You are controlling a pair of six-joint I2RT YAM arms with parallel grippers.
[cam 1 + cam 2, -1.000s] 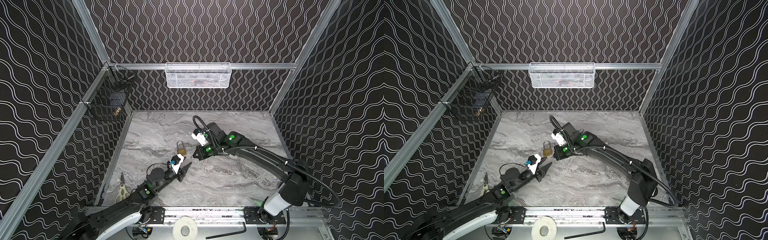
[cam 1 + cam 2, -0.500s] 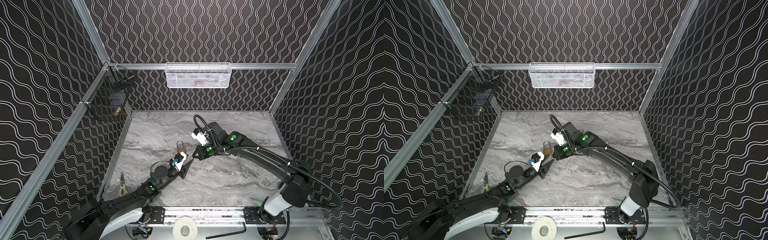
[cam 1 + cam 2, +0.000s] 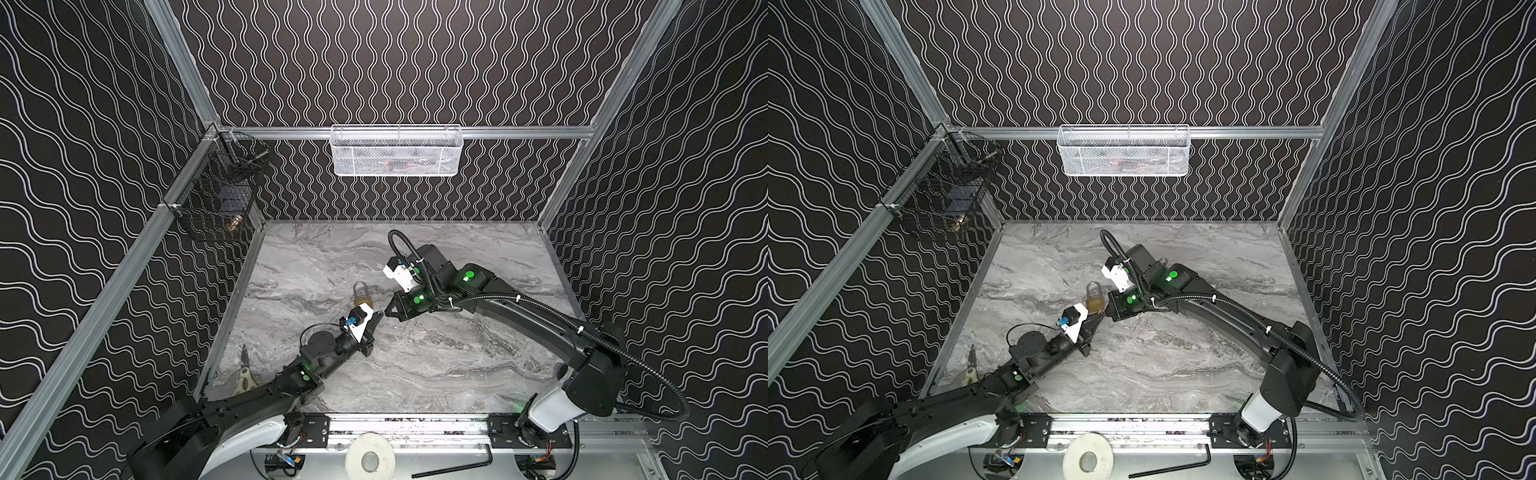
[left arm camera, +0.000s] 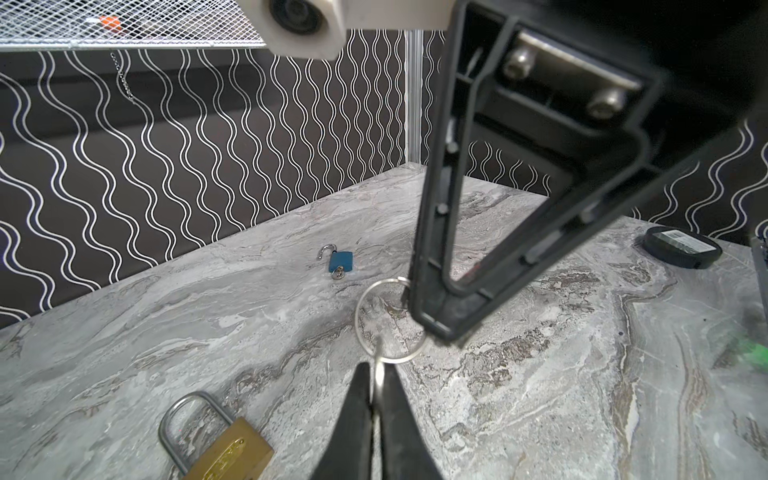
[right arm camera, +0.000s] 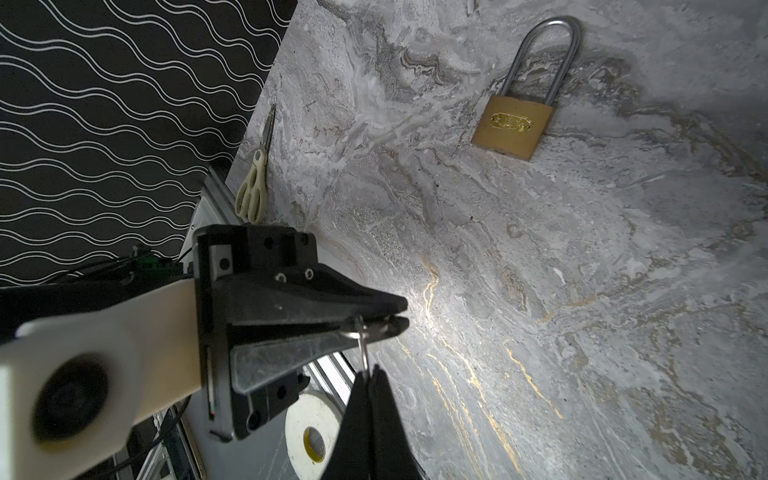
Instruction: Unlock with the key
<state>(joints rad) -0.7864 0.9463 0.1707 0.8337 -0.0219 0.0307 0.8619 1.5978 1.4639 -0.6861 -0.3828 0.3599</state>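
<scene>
A brass padlock [image 3: 362, 296] [image 3: 1095, 303] with a long steel shackle lies flat on the marble table [image 3: 436, 365], its shackle closed. Just in front of it both grippers meet tip to tip above the table. My left gripper [image 4: 376, 370] is shut on a small silver key [image 4: 379, 376] that hangs from a key ring [image 4: 361, 320]. My right gripper [image 5: 369, 372] is shut on that ring [image 5: 364, 353]. In the right wrist view the left gripper [image 5: 399, 316] pinches the key [image 5: 374, 330], and the padlock [image 5: 513, 129] lies apart. In both top views the left gripper [image 3: 377, 320] touches the right gripper [image 3: 388, 311].
A blue padlock [image 4: 340, 262] lies open further back. Scissors [image 3: 245, 374] lie by the left wall. A white mesh basket [image 3: 395, 151] hangs on the back wall, a black wire basket [image 3: 220, 195] on the left. A tape roll [image 3: 370, 457] sits on the front rail.
My left arm has reached forward to the right gripper and its jaws have shut on the key. The right arm and the brass padlock have stayed put.
</scene>
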